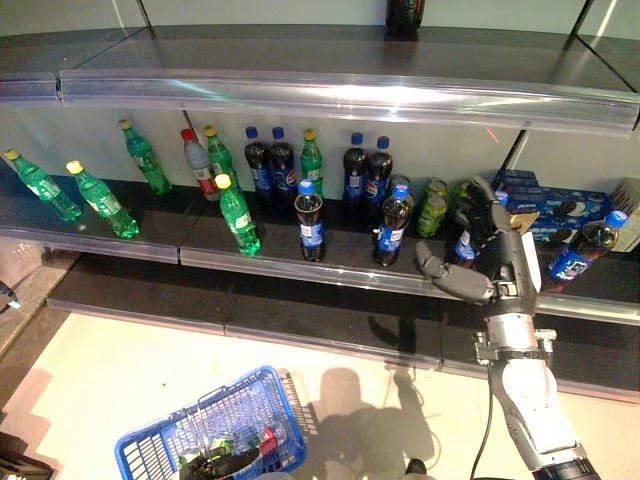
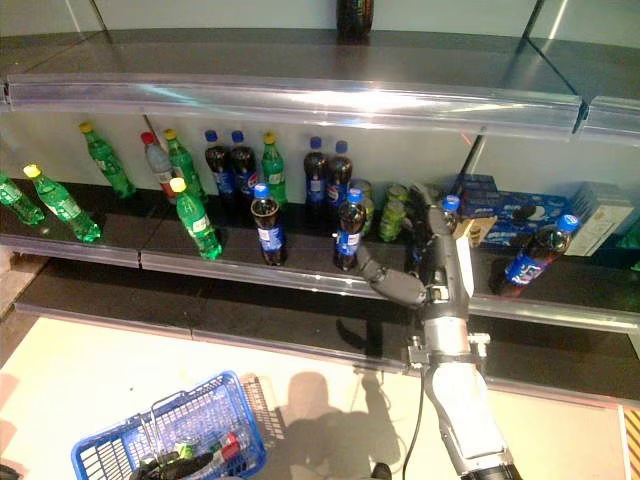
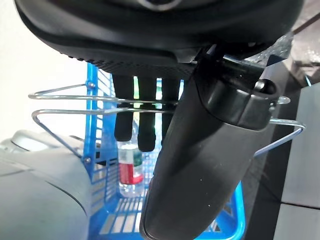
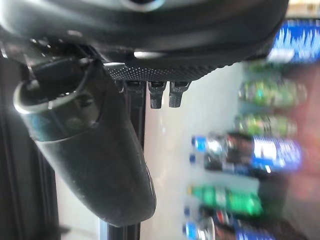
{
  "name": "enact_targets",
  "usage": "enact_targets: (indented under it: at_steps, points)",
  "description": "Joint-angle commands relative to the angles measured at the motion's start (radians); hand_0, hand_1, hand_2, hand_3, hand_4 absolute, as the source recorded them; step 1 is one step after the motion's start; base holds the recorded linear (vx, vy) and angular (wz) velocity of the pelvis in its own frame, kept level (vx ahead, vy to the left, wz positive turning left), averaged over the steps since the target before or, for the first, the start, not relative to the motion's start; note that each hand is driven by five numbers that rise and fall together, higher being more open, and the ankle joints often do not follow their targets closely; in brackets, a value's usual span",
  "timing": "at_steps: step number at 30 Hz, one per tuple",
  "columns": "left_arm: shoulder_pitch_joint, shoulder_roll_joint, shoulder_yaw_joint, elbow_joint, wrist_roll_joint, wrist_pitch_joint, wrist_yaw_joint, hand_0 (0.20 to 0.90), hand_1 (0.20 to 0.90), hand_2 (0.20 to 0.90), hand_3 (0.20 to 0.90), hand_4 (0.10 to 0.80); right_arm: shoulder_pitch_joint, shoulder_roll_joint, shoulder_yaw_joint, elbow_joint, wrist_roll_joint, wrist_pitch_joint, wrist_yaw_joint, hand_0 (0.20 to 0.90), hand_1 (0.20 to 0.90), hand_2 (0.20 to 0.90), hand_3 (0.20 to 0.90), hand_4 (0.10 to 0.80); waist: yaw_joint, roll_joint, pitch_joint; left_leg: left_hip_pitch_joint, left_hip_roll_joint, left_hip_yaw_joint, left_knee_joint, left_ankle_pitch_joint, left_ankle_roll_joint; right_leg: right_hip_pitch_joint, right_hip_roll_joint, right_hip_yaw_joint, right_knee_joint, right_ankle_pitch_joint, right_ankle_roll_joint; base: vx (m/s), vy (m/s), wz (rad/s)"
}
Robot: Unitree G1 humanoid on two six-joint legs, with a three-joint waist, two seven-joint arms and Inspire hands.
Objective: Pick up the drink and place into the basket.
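Two hands at work: my right hand (image 1: 480, 262) reaches, fingers relaxed and spread, toward a blue-capped cola bottle (image 1: 462, 243) on the shelf (image 1: 300, 262), holding nothing. My left hand (image 3: 200, 150) curls round the blue basket's (image 1: 150, 450) wire handle (image 3: 75, 110).

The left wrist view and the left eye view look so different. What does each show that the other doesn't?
Only the left wrist view shows the left hand from close up, its fingers curled round the wire handles of the basket.

Of the two, only the left eye view shows the shelf of bottles and the right hand, open, raised before it.

Both show the blue basket with a red-labelled bottle lying in it.
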Motion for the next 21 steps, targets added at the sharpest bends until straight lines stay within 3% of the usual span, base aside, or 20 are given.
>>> enact_targets:
  at_steps: [1, 9, 21]
  points:
    - [-0.015, 0.018, 0.019, -0.054, 0.041, -0.110, -0.028, 0.300, 0.300, 0.300, 0.200, 0.100, -0.055, 0.022, -0.107, -0.100, -0.065, -0.132, -0.120, 0.900, 0.900, 0.900, 0.900, 0.800, 0.002, -0.012, -0.031, -0.022, 0.047, 0.056, 0.102, 0.014, 0.009, -0.034, -0.002, 0.009, 0.096, -0.019, -0.077, 0.049, 0.003, -0.03]
    - [-0.011, 0.025, 0.024, -0.046, 0.050, -0.109, -0.037, 0.300, 0.300, 0.300, 0.200, 0.100, -0.019, 0.017, -0.149, -0.045, -0.070, -0.064, -0.214, 0.900, 0.900, 0.900, 0.900, 0.800, -0.016, -0.002, -0.006, -0.048, 0.046, 0.070, 0.132, 0.014, 0.006, -0.059, -0.009, 0.019, 0.112, -0.017, -0.076, 0.029, 0.010, -0.04]
    - [-0.075, 0.011, -0.029, -0.077, 0.009, -0.113, 0.006, 0.300, 0.300, 0.300, 0.200, 0.100, -0.115, 0.005, -0.118, -0.010, -0.107, -0.099, -0.348, 0.900, 0.900, 0.900, 0.900, 0.800, -0.028, 0.019, 0.146, -0.227, 0.059, 0.025, 0.319, 0.065, -0.008, -0.182, 0.003, 0.049, 0.227, -0.043, -0.110, -0.076, 0.012, -0.06]
